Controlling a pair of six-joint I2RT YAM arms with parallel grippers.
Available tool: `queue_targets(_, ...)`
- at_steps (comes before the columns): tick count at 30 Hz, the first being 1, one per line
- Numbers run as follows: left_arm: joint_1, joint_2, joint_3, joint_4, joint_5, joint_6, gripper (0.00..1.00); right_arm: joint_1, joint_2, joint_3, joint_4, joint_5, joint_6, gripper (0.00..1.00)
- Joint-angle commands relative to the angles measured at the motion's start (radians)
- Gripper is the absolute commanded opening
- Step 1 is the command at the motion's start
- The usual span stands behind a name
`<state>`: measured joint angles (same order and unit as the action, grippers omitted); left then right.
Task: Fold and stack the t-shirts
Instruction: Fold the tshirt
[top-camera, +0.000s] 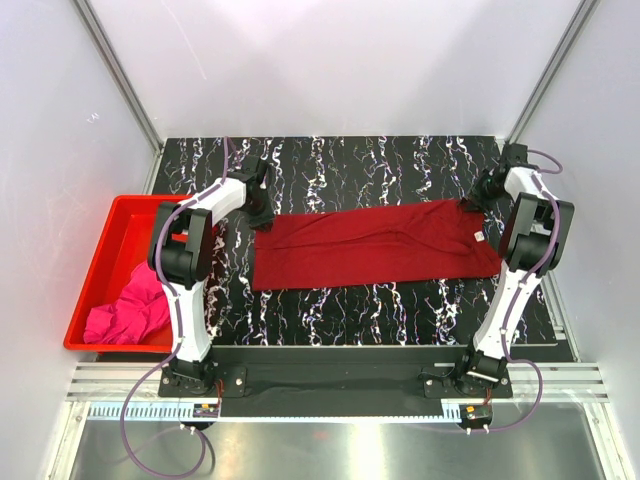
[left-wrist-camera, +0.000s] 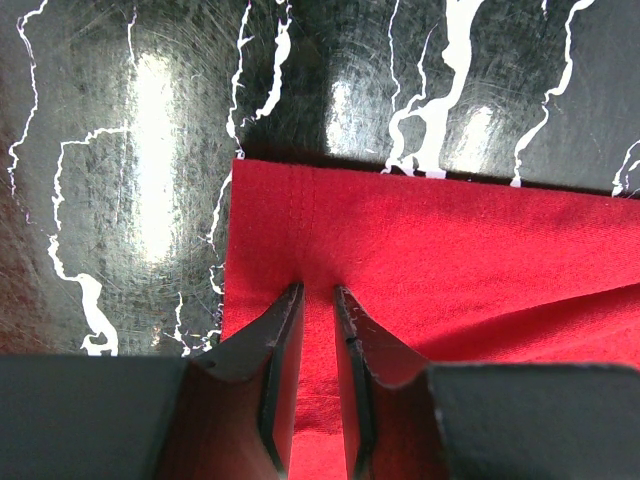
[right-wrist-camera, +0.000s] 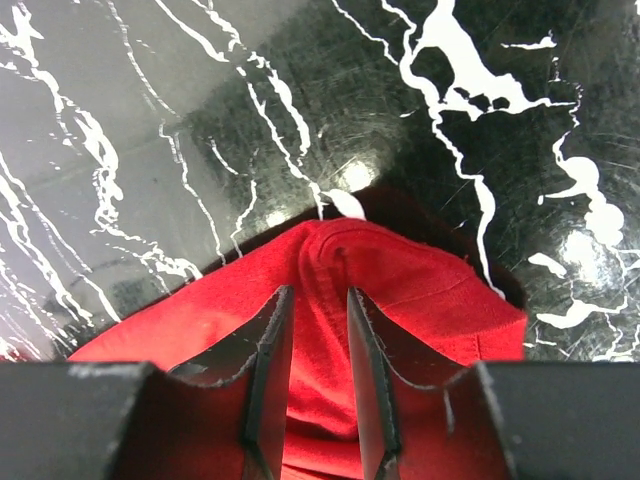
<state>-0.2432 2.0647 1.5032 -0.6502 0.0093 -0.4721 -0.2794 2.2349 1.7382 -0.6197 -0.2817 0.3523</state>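
Note:
The dark crimson t-shirt (top-camera: 375, 245) lies as a long flat band across the middle of the black marbled table, its small white label (top-camera: 478, 237) near the right end. My left gripper (top-camera: 262, 208) is at the shirt's far left corner. In the left wrist view this gripper (left-wrist-camera: 317, 292) is shut on a strip of the red cloth (left-wrist-camera: 450, 260) just behind the hem. My right gripper (top-camera: 478, 200) is at the far right corner. In the right wrist view it (right-wrist-camera: 318, 293) is pinching a raised fold of the shirt (right-wrist-camera: 420, 290). The magenta pink t-shirt (top-camera: 130, 310) lies crumpled in the bin.
A rigid red plastic bin (top-camera: 95, 260) stands off the table's left edge, beside the left arm. White walls with metal posts enclose the back and both sides. The arm bases sit on a rail along the near edge.

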Motion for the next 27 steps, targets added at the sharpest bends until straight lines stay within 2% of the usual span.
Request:
queue_targets(1, 0.002, 0.051, -0.001, 0.023, 0.023, -0.003, 0.24, 0.005, 0.022, 0.007, 0.000, -0.002, -0.012, 0.35)
queue_targets(3, 0.002, 0.052, -0.001, 0.020, 0.018, -0.005, 0.24, 0.006, 0.023, 0.006, 0.008, 0.007, -0.009, 0.33)
queue_targets(8, 0.004, 0.057, 0.000, 0.012, 0.008, -0.011, 0.24, 0.002, 0.031, 0.037, -0.024, 0.076, -0.003, 0.04)
queue_targets(9, 0.007, 0.061, -0.001, 0.012, 0.008, -0.014, 0.24, -0.001, 0.026, 0.052, -0.046, 0.119, -0.004, 0.01)
queue_targets(13, 0.013, 0.069, -0.003, 0.007, 0.004, -0.022, 0.24, -0.023, -0.030, 0.043, -0.057, 0.229, 0.008, 0.00)
queue_targets(18, 0.021, 0.081, -0.003, 0.006, 0.017, -0.033, 0.23, -0.037, -0.090, -0.006, -0.003, 0.274, 0.010, 0.00)
queue_targets(25, 0.024, 0.089, 0.020, 0.001, 0.018, -0.025, 0.23, -0.041, 0.003, 0.125, -0.037, 0.131, -0.050, 0.00)
queue_targets(27, 0.024, 0.086, 0.026, 0.000, 0.014, -0.016, 0.23, -0.041, 0.020, 0.152, -0.022, 0.076, -0.049, 0.04)
